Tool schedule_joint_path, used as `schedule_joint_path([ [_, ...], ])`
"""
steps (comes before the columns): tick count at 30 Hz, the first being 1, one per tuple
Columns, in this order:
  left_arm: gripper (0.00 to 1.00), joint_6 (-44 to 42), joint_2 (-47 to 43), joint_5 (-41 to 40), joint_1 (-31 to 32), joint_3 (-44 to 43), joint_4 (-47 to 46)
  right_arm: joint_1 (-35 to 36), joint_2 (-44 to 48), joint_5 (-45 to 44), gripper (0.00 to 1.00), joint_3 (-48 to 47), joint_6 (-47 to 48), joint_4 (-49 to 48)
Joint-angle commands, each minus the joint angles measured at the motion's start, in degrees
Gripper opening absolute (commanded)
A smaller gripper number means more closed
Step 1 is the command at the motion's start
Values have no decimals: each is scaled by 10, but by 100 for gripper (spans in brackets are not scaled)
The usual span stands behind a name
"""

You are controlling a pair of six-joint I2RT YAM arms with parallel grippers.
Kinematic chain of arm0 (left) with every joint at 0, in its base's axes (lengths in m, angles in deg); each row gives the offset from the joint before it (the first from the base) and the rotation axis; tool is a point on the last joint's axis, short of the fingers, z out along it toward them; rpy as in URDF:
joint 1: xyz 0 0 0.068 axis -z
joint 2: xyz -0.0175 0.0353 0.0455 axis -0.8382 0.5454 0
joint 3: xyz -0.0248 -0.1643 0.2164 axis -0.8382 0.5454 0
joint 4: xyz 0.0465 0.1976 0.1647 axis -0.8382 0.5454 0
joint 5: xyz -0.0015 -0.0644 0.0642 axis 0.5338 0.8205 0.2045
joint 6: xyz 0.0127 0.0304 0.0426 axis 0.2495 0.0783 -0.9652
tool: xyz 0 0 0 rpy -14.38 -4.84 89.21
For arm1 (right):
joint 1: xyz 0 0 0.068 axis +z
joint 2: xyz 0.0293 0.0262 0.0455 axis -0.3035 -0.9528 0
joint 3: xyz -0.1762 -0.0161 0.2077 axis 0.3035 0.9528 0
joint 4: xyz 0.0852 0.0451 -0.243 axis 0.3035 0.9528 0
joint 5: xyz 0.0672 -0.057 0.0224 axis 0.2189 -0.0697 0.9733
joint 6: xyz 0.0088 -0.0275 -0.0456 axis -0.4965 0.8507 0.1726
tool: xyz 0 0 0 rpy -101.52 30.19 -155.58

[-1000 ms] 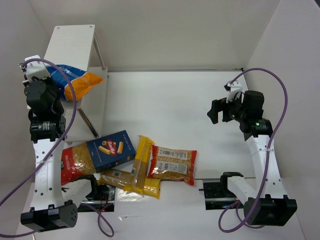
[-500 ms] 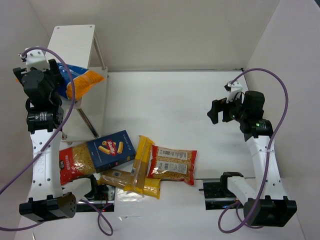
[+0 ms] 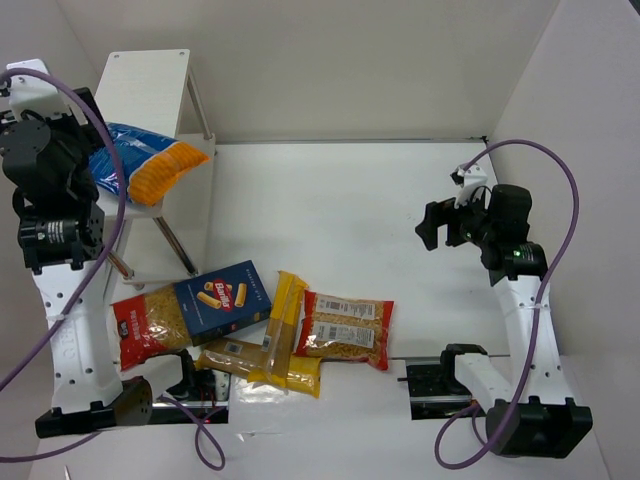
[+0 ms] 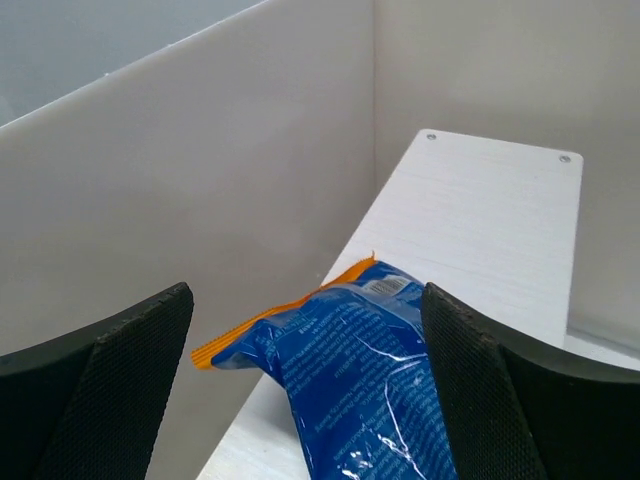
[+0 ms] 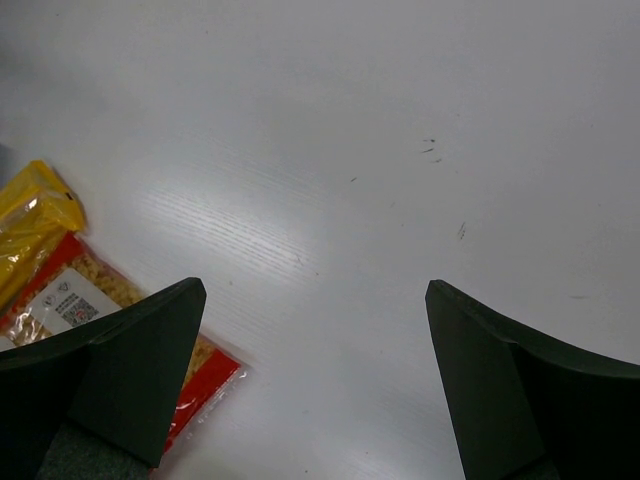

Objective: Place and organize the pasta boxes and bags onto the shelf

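Flat white matte tabletop (image 3: 330, 200) was boxed in by plain white panel walls: back wall (image 3: 350, 70) along the far edge, side wall (image 3: 585, 90) along the right edge. Light was soft and even. Tiny dark specks (image 5: 432, 146) marked the surface.

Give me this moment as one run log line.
left gripper: open, empty, by blue bag | blue bag: lying on shelf | right gripper: open, empty, over table | blue carton: on table
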Motion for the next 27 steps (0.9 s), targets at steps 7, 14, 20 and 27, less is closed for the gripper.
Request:
schedule_joint_path([
  [7, 100, -82, 10, 353, -3, -135, 267, -20, 20, 14, 100, 6, -5, -1],
  [14, 98, -142, 52, 413, -3, -118, 381, -44, 26, 30, 100, 6, -10, 4],
  [20, 97, -142, 63, 400, -3, -75, 369, -56, 26, 36, 100, 6, -10, 4],
  [27, 76, -131, 69, 390, -3, -50, 357, -71, 26, 41, 100, 12, -10, 10],
])
